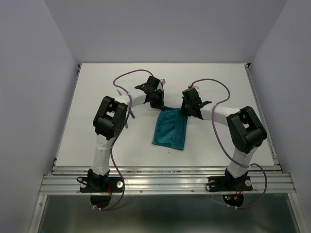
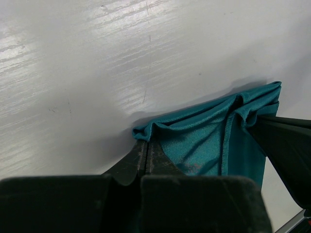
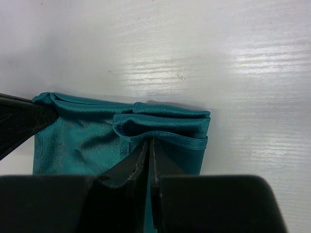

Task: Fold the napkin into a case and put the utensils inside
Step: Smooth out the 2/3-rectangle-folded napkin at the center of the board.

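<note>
A white counter [image 1: 97,97] is shown, enclosed by pale lilac walls [image 1: 29,73], with a metal rail [image 1: 165,182] along its near edge to which both arm bases are bolted. The teal napkin [image 1: 170,128] is located near the middle of the counter, between the two arms. It is seen from above as a doubled panel, longer than it is wide, running from the grippers toward the near edge.

The far left corner of the napkin is pinched by the left gripper [image 1: 163,106]. In the left wrist view, the gripper [image 2: 146,145] is shown with its fingers pressed together on a bunched fold of cloth [image 2: 209,141], and a dark finger of the other gripper [image 2: 286,145] is visible at the right.

The far right corner is pinched by the right gripper [image 1: 187,112]. In the right wrist view, its fingers [image 3: 149,145] are closed on the hemmed edge, where two layers of cloth [image 3: 165,124] are stacked and rolled. The napkin's far edge is held taut between the two grippers and is slightly gathered at each grip.

A slim teal handle [image 1: 129,119] is seen on the counter beside the left arm [image 1: 109,119], well left of the napkin. Its head cannot be made out.
</note>
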Robot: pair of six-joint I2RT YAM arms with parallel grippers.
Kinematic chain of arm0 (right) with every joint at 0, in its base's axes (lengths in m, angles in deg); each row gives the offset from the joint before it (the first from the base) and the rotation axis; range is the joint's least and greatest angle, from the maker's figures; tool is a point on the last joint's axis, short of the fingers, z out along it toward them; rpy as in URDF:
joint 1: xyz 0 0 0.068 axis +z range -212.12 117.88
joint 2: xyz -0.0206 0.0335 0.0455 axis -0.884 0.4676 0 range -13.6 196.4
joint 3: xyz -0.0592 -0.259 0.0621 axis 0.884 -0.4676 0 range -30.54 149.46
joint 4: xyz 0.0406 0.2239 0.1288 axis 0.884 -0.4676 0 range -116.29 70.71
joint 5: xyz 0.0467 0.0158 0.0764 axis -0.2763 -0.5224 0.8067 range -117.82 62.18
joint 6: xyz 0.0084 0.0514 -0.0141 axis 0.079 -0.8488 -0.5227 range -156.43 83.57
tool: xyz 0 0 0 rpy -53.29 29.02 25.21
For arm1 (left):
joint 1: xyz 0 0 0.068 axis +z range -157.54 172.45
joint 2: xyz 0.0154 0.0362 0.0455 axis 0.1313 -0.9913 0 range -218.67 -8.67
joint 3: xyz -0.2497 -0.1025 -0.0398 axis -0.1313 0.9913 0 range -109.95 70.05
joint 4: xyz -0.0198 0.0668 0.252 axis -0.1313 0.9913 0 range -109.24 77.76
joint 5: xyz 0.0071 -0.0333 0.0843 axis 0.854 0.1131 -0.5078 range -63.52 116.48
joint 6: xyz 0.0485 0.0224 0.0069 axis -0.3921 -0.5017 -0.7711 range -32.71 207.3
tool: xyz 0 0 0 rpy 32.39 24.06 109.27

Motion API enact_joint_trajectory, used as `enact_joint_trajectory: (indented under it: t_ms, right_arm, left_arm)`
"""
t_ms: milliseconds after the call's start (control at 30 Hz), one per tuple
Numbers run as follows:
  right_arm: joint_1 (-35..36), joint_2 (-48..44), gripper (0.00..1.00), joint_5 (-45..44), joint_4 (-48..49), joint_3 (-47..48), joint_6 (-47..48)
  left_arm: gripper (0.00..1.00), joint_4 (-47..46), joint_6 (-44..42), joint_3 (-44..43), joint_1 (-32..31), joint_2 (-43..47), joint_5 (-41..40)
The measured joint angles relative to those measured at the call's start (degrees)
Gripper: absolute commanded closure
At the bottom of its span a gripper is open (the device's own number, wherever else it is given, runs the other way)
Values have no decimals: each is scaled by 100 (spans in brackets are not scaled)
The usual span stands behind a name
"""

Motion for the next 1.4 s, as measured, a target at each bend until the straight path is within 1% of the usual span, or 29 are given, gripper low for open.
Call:
enact_joint_trajectory:
  t_ms: [133, 467, 867, 933, 1033, 1133, 1167, 1200, 1333, 1400]
  right_arm:
    - [0, 11, 91, -70, 2, 44, 20]
    - [-72, 481, 91, -57, 247, 323, -186]
    - [-114, 610, 91, 37, 306, 439, -584]
    - [-116, 610, 89, 44, 306, 439, -616]
    - [-118, 588, 84, 76, 293, 439, -612]
    - [-120, 518, 74, 111, 216, 424, -584]
    - [-136, 431, 71, 129, 160, 376, -549]
    - [-155, 343, 63, 142, 96, 339, -535]
    - [-227, -232, 52, 214, -44, 205, -424]
    - [-328, -474, 49, 286, -33, 181, -400]
  left_arm:
    - [100, 111, -22, -136, 0, -48, -4]
    - [100, 179, 52, -323, -4, -63, 39]
    - [100, 162, 619, -592, -120, -63, 247]
    - [100, 146, 678, -595, -140, -63, 258]
    - [100, 153, 697, -595, -140, -63, 258]
    - [100, 153, 682, -595, -127, -70, 278]
    - [100, 151, 667, -595, -111, -87, 284]
    - [100, 151, 660, -595, -103, -101, 291]
    - [100, 149, 588, -592, -70, -232, 343]
    - [100, 146, 553, -592, -61, -302, 372]
